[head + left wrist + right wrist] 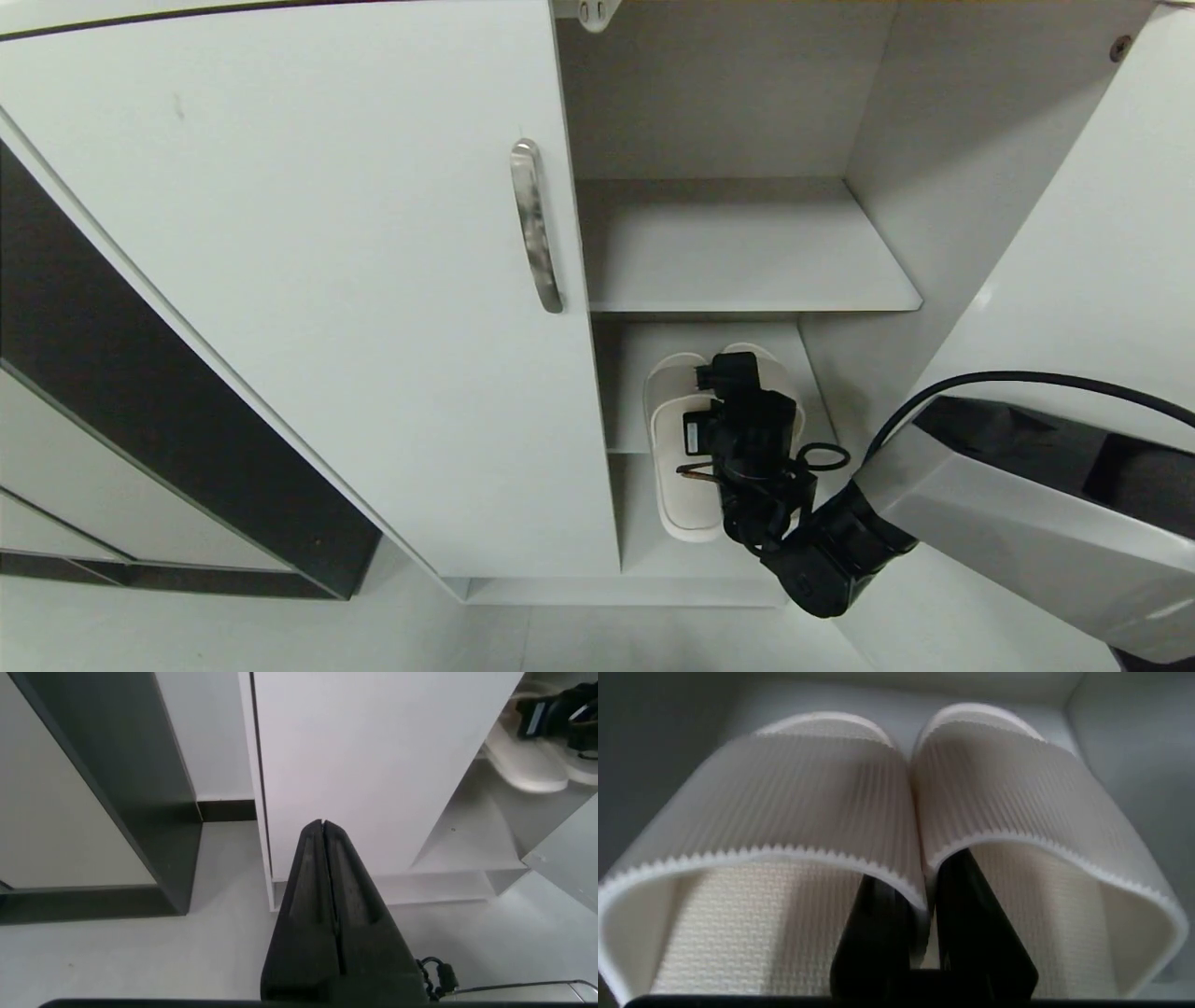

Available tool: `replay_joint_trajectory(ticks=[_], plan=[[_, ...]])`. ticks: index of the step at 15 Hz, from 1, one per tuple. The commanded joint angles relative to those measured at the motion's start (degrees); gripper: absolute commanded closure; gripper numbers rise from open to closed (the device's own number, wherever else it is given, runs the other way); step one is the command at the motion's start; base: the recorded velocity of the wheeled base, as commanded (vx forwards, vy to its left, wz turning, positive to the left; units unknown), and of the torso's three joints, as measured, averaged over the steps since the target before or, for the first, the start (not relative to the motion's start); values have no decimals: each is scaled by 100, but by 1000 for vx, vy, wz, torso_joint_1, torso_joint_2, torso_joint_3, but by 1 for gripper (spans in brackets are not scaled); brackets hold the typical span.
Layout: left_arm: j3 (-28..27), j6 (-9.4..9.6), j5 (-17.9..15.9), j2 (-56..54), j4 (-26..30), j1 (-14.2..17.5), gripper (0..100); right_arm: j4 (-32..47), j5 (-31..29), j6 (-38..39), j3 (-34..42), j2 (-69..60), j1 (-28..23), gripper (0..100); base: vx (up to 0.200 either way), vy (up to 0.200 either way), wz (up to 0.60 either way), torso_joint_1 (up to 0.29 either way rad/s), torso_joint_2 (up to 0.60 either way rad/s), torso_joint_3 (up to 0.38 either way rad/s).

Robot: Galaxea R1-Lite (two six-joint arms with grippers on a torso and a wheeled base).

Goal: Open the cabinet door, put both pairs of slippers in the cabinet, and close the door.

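Pair of white ribbed-strap foam slippers (680, 467) sits side by side at white cabinet's (934, 168) lower shelf (624, 392), heels past its front edge, beside closed left door (327, 280). Right gripper (922, 910) fingers clamp the adjoining straps; left gripper (322, 835) fingers together.

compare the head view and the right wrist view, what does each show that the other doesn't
Head view only: the closed left door with its metal handle, the upper shelf and the open right door. Right wrist view only: the ribbed straps close up, their inner edges pinched together. Both: the white slippers low in the cabinet, and the right gripper holding them.
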Motion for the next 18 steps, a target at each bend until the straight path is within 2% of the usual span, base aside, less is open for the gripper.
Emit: replay_joint_trajectory(ticks=[1, 4, 8, 9, 14, 18], plan=[[0, 0, 1, 7, 0, 0, 100, -8, 2, 9, -237, 260, -98, 100, 0, 0, 0, 0, 0, 0], [0, 0, 1, 7, 0, 0, 100, 519, 11, 97, -905, 357, -247, 100, 0, 0, 0, 0, 0, 0], [0, 0, 1, 7, 0, 0, 100, 2066, 309, 738, -2145, 427, -405, 100, 0, 0, 0, 0, 0, 0], [0, 0, 1, 7, 0, 0, 100, 2251, 336, 747, -2391, 489, -440, 100, 0, 0, 0, 0, 0, 0], [0, 0, 1, 7, 0, 0, 100, 2690, 345, 677, -3472, 875, -555, 100, 0, 0, 0, 0, 0, 0], [0, 0, 1, 7, 0, 0, 100, 2673, 512, 475, -3691, 1078, -607, 100, 0, 0, 0, 0, 0, 0]])
